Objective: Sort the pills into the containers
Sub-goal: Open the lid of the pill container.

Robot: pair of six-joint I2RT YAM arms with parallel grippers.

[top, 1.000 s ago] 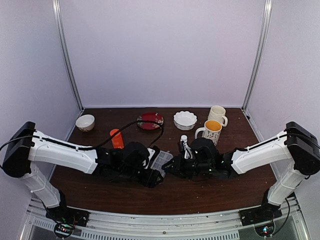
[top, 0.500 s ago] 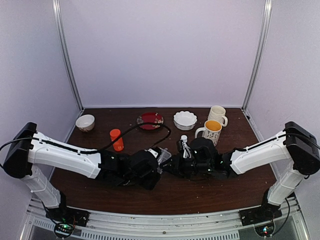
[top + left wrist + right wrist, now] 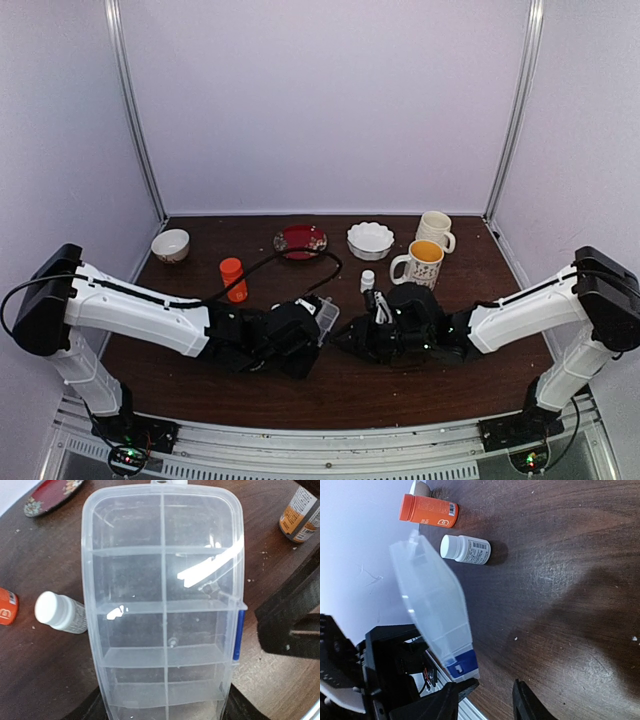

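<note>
Left fingers (image 3: 87,711) clamp the pill box (image 3: 162,605) by its near end, its long axis pointing away; right fingers (image 3: 527,702), spread open, hover beside its blue latch (image 3: 239,632).

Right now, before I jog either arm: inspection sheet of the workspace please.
Surface: dark wooden table.
Job's things: clear pill box, tilted; pills likely the tiny whitish specks on the table, too small to confirm.
Clutter: orange bottle, white bottle, red plate, small bowl, scalloped bowl, white mug, yellow-lined mug.
Grippers: left gripper shut on the pill box's end; right gripper open by its blue latch.
Cables: black cable loops over the table near the red plate.
Surroundings: pale walls, metal posts.
</note>
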